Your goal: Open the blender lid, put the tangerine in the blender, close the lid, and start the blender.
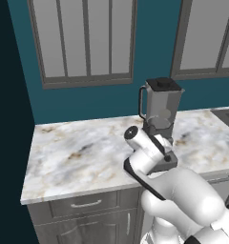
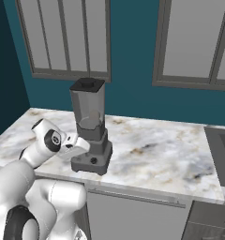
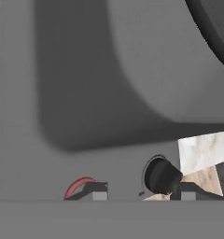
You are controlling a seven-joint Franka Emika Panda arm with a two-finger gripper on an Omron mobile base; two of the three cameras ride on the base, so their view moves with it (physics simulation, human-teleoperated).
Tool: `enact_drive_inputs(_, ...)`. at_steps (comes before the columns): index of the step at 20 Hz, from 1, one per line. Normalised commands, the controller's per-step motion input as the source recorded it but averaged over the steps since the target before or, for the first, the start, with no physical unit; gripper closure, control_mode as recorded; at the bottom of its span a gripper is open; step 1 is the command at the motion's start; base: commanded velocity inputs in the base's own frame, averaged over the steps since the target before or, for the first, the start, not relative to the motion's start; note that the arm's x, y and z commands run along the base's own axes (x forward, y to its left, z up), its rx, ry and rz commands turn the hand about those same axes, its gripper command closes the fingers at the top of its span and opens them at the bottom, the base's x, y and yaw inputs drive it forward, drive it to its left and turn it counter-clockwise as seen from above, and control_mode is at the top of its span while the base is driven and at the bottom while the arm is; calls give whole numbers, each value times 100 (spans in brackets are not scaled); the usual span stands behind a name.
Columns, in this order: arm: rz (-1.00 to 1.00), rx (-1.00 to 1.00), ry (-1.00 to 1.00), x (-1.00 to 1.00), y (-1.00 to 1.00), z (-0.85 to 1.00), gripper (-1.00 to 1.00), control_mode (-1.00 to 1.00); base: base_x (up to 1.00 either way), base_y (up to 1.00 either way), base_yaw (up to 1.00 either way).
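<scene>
The blender [image 2: 92, 131] stands mid-frame on the counter [image 1: 78, 157], its lid [image 2: 87, 85] on top. Low down, the gripper [image 3: 139, 193] is open right by the small front knob [image 3: 161, 175] — likely the starting step. Next it should press or turn that knob.

The white arm reaches forward and low, its end effector [image 3: 139, 192] open.

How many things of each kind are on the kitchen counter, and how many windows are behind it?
Blender: 1
Blender lid: 1
Windows: 2
Counter: 1
Total: 5
</scene>
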Motion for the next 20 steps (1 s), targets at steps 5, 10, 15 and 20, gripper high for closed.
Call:
enact_drive_inputs(5,0,1,-12,-27,0,19,-100,-100,0,0,0)
enact_drive_inputs(10,0,0,-16,-44,-17,93,-100,-100,0,0,0)
enact_drive_inputs(15,0,0,-17,-46,-13,80,-100,-100,0,0,0)
enact_drive_inputs(20,0,0,-13,-42,-5,35,-100,-100,0,0,0)
